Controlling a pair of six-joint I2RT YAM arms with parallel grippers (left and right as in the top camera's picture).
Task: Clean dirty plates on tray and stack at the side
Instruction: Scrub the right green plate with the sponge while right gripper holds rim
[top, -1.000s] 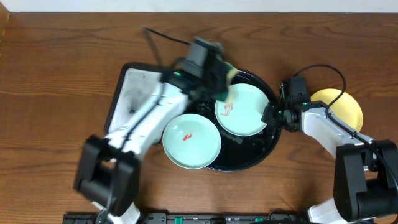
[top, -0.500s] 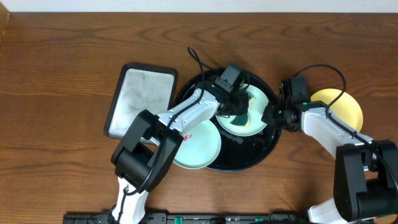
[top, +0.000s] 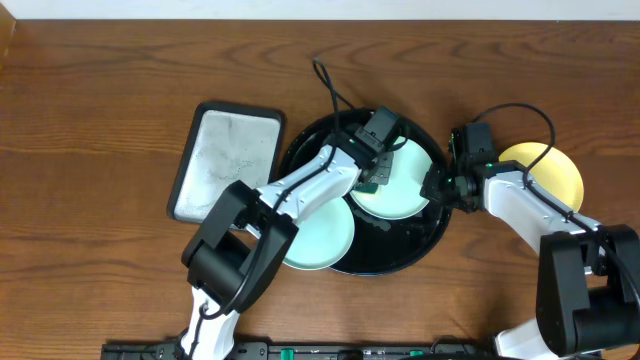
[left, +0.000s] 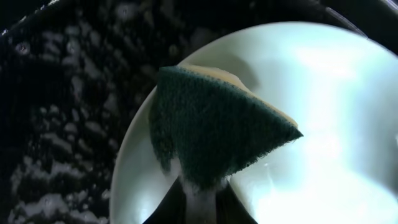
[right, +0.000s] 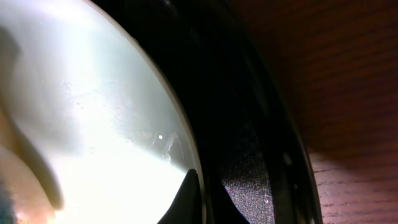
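Now your left gripper (left: 200, 190) is clenched on the sponge (left: 214, 130), which is pressed onto the mint plate (left: 323, 124) just beneath it for scrubbing. Your right gripper (top: 437, 187) pinches that plate's rim opposite the sponge, apparently to pin it in the tray (top: 400, 262) against sliding. Behind the right gripper, the yellow plate (top: 555, 170) sits outside the tray, likely the stack's base. A second mint plate (top: 320, 240) waits under your left arm.
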